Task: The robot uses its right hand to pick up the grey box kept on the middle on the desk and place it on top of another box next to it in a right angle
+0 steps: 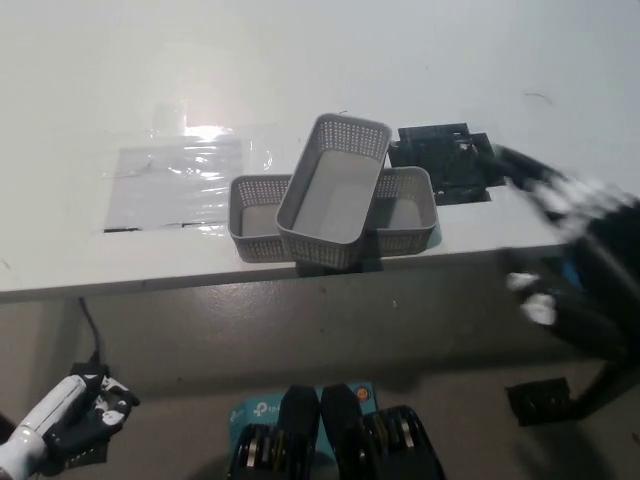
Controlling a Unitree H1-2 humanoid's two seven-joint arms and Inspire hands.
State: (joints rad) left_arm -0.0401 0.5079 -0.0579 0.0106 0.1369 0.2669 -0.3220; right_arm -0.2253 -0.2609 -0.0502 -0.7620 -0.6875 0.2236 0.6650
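The grey box (335,195), seemingly light, stiff perforated plastic best gripped by its rim, is lying crosswise atop the other box (400,210), while the blurred right hand (575,245) is apparently holding nothing.

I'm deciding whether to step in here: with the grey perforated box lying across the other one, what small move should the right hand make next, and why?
Probably just pull the black right hand further clear to the right. The grey perforated box already lies crosswise on the lower grey perforated box at the white desk edge, and nothing holds it. The white left hand rests low, bottom left.
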